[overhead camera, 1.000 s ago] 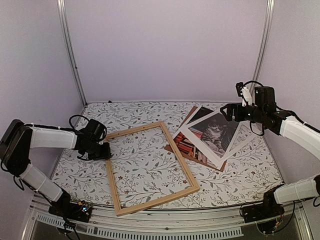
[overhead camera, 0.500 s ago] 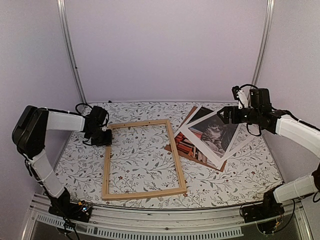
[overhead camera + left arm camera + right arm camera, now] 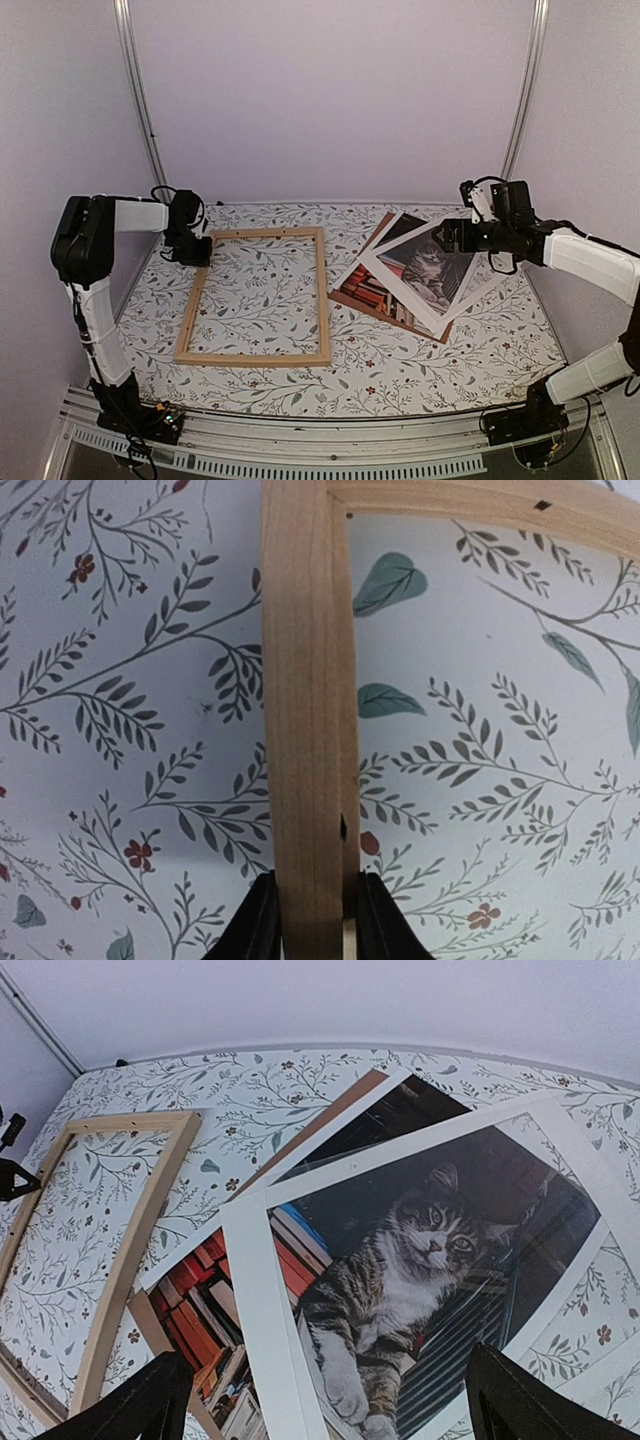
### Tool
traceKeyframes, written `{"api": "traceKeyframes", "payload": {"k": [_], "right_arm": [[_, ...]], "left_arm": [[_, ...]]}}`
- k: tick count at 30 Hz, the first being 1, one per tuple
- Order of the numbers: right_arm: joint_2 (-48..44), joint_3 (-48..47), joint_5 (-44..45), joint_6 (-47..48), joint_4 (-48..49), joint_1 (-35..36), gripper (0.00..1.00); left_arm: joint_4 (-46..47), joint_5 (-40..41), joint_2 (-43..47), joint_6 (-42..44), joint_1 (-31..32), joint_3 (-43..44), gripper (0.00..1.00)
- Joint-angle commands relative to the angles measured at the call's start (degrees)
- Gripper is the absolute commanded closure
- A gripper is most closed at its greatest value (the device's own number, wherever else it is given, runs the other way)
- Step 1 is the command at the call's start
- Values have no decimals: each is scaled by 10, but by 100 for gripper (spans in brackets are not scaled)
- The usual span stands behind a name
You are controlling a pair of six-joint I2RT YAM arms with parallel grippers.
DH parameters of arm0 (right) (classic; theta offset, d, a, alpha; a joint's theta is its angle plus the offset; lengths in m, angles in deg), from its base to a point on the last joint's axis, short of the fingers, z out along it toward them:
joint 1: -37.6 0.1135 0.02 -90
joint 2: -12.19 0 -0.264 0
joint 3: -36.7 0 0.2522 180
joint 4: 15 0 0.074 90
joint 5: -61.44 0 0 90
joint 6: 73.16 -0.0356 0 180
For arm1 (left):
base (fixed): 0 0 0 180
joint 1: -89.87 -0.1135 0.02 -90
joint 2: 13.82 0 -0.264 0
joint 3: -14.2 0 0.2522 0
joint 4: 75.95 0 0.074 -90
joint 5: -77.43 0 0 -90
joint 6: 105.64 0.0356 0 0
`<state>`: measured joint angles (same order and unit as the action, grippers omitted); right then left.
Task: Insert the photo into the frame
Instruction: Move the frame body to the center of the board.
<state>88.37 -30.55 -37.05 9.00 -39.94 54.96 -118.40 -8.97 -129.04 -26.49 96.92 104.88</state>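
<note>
The frame [image 3: 323, 290] lies flat on the left half of the floral-patterned bench [image 3: 450, 365], its long sides running near to far. The left arm [image 3: 135, 215] reaches across to the frame's far left corner. There the left jaws are closed on the left rail, just short of the corner joint. In the left wrist view one dark finger [image 3: 258, 930] presses each side of the pale wooden rail [image 3: 305, 730].

The photo [image 3: 430, 262] lies on the right half of the bench, just beside the frame's right rail and turned at an angle to it. It rests on a brown backing board [image 3: 400, 322]. A white mat border [image 3: 395, 283] lies askew on top, so the cat shows through the opening and the red and orange books stick out at the near left edge.

The right jaws hang above the far right part of this pile, spread wide and holding nothing (the right wrist view shows the two fingers [image 3: 150, 1405] far apart at the lower corners). In that view the cat [image 3: 410, 1260] fills the mat's opening [image 3: 255, 1300], and the frame [image 3: 140, 1230] lies to the left
</note>
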Motion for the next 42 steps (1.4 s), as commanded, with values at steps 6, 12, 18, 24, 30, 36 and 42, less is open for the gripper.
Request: {"api": "traceKeyframes", "payload": {"k": [6, 12, 18, 24, 30, 36, 42], "right_arm": [[77, -27, 78, -43, -59, 4, 1], [108, -34, 137, -86, -76, -23, 1], [103, -16, 124, -113, -69, -114, 1], [160, -69, 118, -124, -46, -178, 1], [281, -214, 108, -113, -43, -193, 1], [417, -371, 106, -91, -46, -198, 1], [530, -487, 91, -93, -51, -208, 1]], "left_arm": [[-25, 37, -50, 72, -21, 57, 69], [-26, 61, -22, 58, -25, 76, 46], [-18, 62, 57, 22, -22, 78, 16], [1, 21, 122, -9, 10, 65, 0], [25, 21, 157, -15, 59, 33, 1], [31, -6, 174, -25, 78, 15, 1], [40, -21, 183, -34, 90, 2, 1]]}}
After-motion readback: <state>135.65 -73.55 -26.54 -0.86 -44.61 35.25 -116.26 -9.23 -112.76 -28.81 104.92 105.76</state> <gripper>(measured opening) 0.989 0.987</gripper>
